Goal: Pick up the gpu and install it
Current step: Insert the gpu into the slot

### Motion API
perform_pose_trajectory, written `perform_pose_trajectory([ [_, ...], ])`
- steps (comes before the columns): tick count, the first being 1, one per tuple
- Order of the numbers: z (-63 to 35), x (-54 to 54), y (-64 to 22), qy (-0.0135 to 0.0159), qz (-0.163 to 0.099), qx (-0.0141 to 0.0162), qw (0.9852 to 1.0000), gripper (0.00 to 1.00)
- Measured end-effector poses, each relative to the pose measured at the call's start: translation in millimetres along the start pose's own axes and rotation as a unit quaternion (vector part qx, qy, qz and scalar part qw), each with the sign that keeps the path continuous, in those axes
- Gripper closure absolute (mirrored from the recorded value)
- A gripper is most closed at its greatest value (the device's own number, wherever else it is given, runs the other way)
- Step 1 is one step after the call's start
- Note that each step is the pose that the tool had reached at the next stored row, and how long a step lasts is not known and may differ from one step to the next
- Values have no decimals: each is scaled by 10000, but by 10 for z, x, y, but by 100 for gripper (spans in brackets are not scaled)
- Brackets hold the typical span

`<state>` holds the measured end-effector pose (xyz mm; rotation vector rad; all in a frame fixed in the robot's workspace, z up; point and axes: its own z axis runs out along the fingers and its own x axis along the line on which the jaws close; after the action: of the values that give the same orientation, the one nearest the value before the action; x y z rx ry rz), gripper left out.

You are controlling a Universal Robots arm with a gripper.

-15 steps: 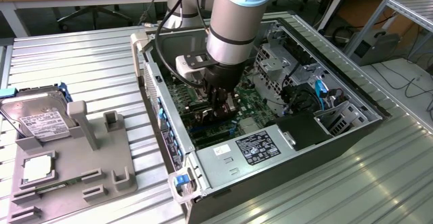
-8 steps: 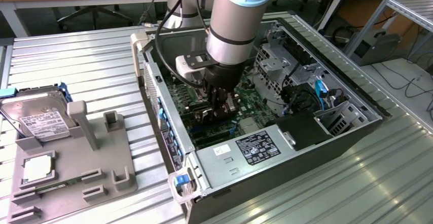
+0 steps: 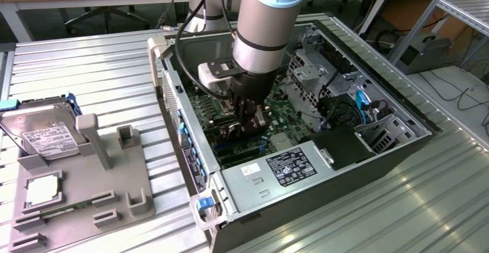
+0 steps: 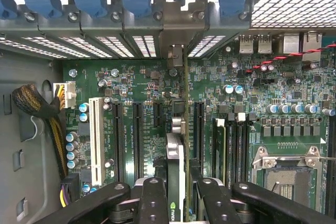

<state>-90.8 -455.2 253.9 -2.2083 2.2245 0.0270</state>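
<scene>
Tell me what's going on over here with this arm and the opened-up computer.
A silver-grey robot arm is reaching down into the open black and metal computer case. Its black end effector is shut on a thin dark rectangular gpu, held on edge over the expansion slots of the green motherboard. Whether the card is seated in a slot cannot be told. On the exterior view's left, a silver hard drive with a white label sits in a grey holder.

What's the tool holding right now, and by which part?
The gpu, edge-on over the motherboard slots. The tool clamps its two flat faces at the top edge.
</scene>
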Motion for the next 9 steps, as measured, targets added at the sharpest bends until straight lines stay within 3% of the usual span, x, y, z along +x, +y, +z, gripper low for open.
perform_pose_trajectory([
  [9, 9, 0, 8, -1, 0, 1, 10000, 73],
])
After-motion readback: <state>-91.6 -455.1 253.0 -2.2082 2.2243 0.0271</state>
